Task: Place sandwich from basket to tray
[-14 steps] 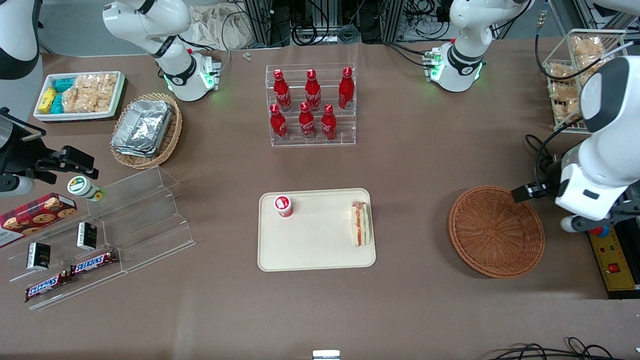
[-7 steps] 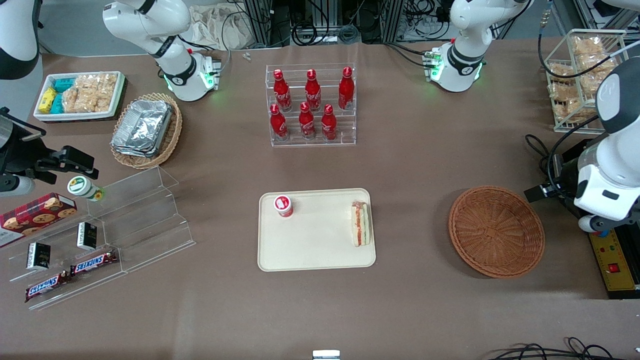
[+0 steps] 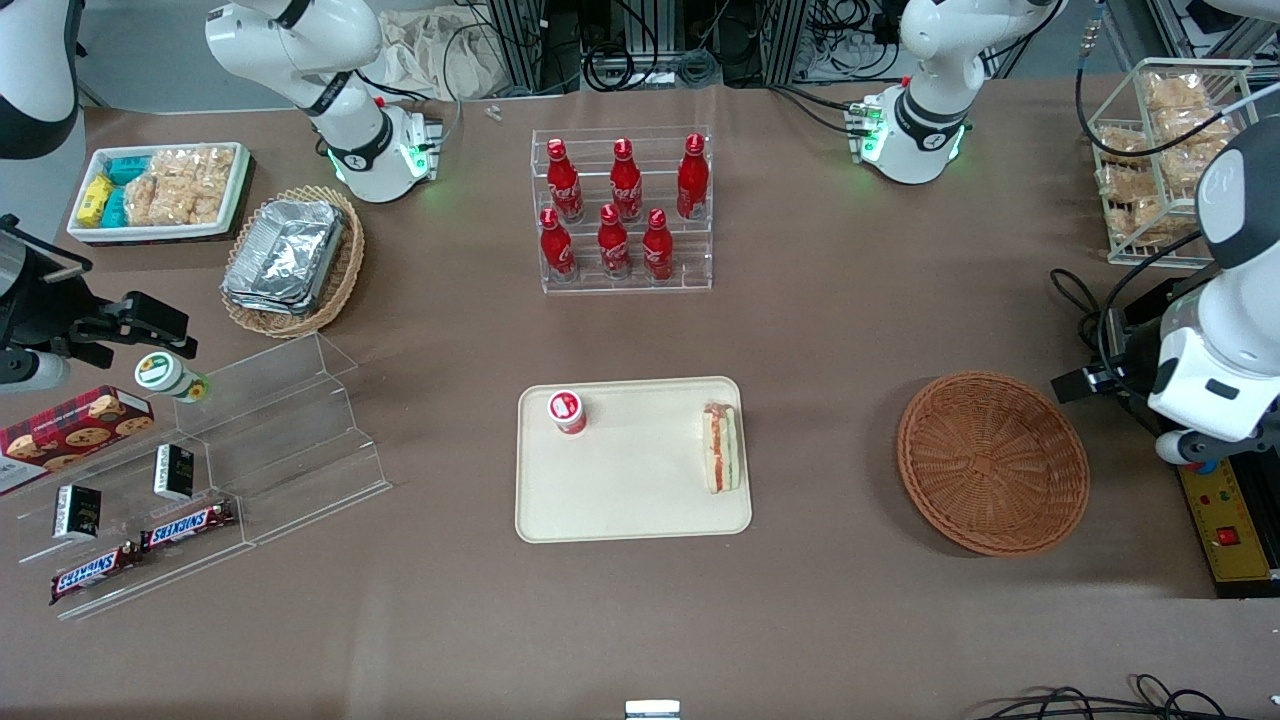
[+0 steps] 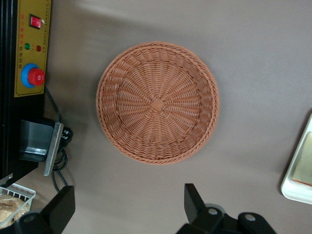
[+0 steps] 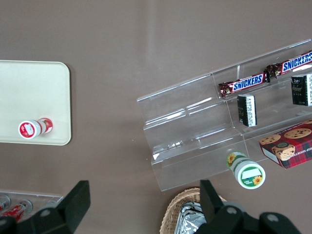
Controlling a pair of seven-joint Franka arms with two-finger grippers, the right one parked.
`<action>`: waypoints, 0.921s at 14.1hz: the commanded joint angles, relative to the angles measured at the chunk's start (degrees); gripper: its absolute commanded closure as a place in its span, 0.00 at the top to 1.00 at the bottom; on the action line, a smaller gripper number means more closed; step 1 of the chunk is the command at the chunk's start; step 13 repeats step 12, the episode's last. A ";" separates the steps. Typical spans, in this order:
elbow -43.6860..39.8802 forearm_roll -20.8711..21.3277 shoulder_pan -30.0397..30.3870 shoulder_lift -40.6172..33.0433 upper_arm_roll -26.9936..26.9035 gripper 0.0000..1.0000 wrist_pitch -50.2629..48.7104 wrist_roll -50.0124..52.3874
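Note:
The sandwich (image 3: 722,447) lies on the cream-beige tray (image 3: 630,500), at the tray's edge nearest the working arm. The round reddish-brown basket (image 3: 992,462) is empty; it also fills the left wrist view (image 4: 157,103). My left gripper (image 3: 1100,372) is raised above the table beside the basket, toward the working arm's end. In the left wrist view the gripper (image 4: 127,204) is open wide with nothing between its fingers, and a corner of the tray (image 4: 298,181) shows.
A small red-capped bottle (image 3: 566,411) stands on the tray. A rack of red cola bottles (image 3: 622,210) stands farther from the camera. A yellow control box (image 3: 1228,520) sits beside the basket. A clear stepped shelf (image 3: 240,450) with snacks lies toward the parked arm's end.
The left arm has drawn back from the basket toward the working arm's end of the table, then nearly stopped. The sandwich, tray and basket have not moved.

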State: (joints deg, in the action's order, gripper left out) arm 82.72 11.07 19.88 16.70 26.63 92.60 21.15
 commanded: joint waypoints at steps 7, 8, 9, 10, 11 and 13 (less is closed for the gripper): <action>-0.80 -8.61 -14.42 -0.45 -20.20 0.99 1.09 -12.18; -1.85 -8.52 -14.43 0.25 -20.21 0.99 0.74 -12.09; -1.95 -8.78 -14.08 0.26 -20.21 0.99 0.57 -12.44; -1.95 -8.87 -13.73 0.26 -20.21 0.99 0.48 -12.62; -1.95 -8.78 -13.55 0.26 -20.21 0.99 0.30 -12.62; -1.95 -8.78 -13.11 0.26 -20.21 0.99 0.30 -12.71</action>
